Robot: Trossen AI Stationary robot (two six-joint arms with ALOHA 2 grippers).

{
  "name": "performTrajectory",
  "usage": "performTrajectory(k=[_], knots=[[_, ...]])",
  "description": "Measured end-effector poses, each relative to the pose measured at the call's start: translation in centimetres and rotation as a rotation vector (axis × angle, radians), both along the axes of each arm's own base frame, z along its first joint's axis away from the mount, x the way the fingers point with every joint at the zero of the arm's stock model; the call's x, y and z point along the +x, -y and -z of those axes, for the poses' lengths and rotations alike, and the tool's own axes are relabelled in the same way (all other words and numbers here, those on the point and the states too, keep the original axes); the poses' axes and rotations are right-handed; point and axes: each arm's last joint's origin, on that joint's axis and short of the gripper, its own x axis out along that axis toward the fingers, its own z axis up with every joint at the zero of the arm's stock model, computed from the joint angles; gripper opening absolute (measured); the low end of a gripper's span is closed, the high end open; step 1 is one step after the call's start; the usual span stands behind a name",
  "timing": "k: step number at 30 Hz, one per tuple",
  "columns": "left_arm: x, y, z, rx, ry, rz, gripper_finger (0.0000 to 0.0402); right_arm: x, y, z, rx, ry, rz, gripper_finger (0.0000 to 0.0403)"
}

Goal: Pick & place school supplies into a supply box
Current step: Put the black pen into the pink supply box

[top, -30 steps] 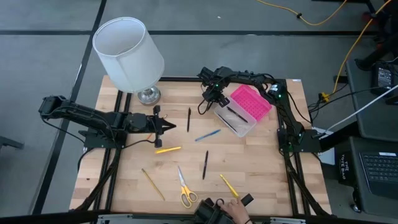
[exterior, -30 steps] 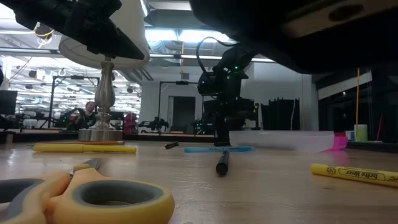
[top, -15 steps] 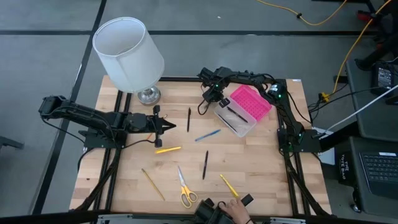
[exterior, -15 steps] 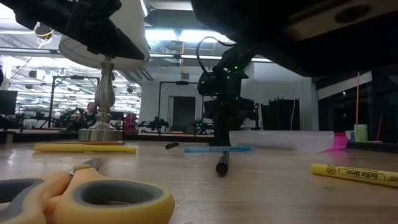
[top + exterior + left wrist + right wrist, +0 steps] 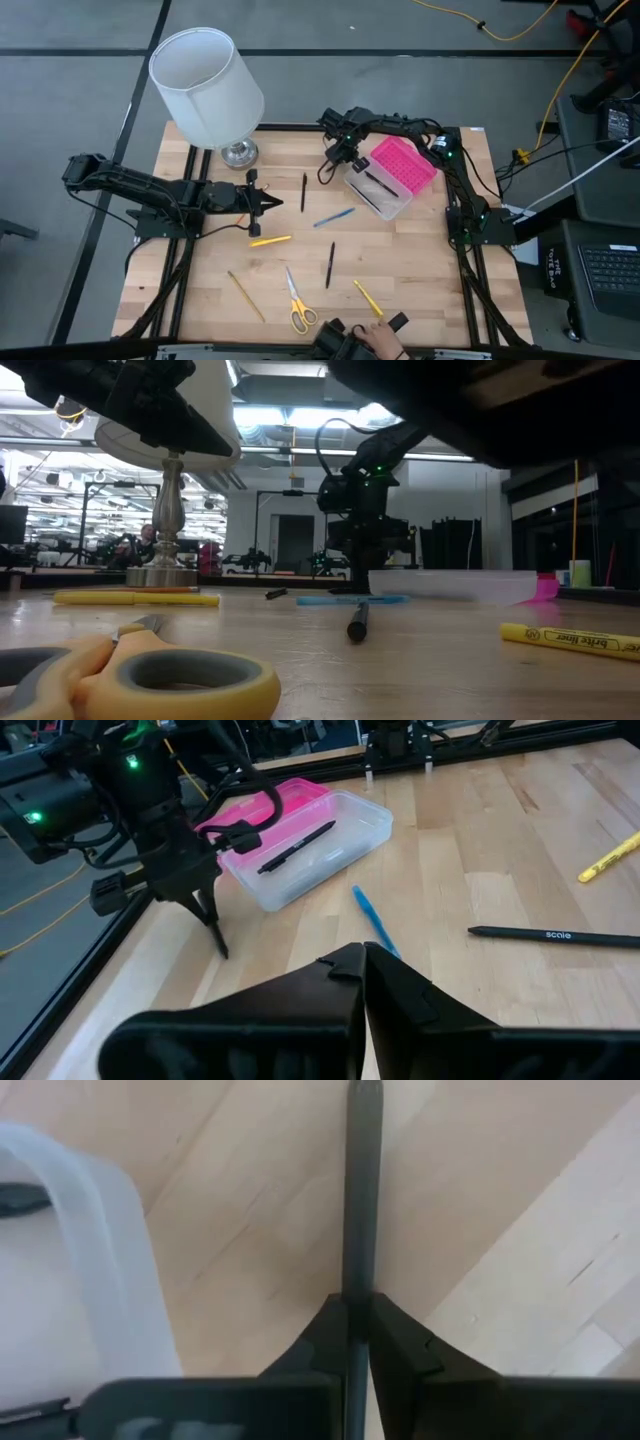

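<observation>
Right gripper (image 5: 357, 1312), fingers pinching a thin dark pen (image 5: 361, 1190) lying along their axis on the table, just beside the clear plastic, pink-lidded supply box (image 5: 391, 178).

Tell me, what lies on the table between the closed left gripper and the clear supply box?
In the high view, a black pen and a blue pen lie between the left gripper and the supply box.
</observation>
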Motion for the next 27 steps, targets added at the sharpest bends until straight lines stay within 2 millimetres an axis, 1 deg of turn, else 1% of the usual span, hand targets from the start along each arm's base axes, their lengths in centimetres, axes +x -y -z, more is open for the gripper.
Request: performTrajectory(k=[4, 7, 12, 16, 20, 27], knots=[[0.0, 0.0, 0.0, 0.000, 0.000, 0.000, 0.0004, 0.1, 0.1, -0.4, 0.004, -0.009, 0.006, 0.0026], [0.0, 0.0, 0.0, 0.000, 0.000, 0.000, 0.0004, 0.3, 0.2, -1.2, 0.005, -0.015, 0.027, 0.0026], [0.0, 0.0, 0.0, 0.000, 0.000, 0.000, 0.0004, 0.5, 0.2, -3.5, 0.019, -0.034, 0.077, 0.0026], [0.0, 0.0, 0.0, 0.000, 0.000, 0.000, 0.0004, 0.8, -0.1, -5.4, -0.019, -0.052, 0.122, 0.0026], [0.0, 0.0, 0.0, 0.000, 0.001, 0.000, 0.0004, 1.2, -0.9, -7.2, -0.021, -0.059, 0.115, 0.0026], [0.0, 0.0, 0.0, -0.029, 0.008, -0.011, 0.0004, 1.7, -2.0, -10.9, -0.005, -0.016, 0.182, 0.0026]])
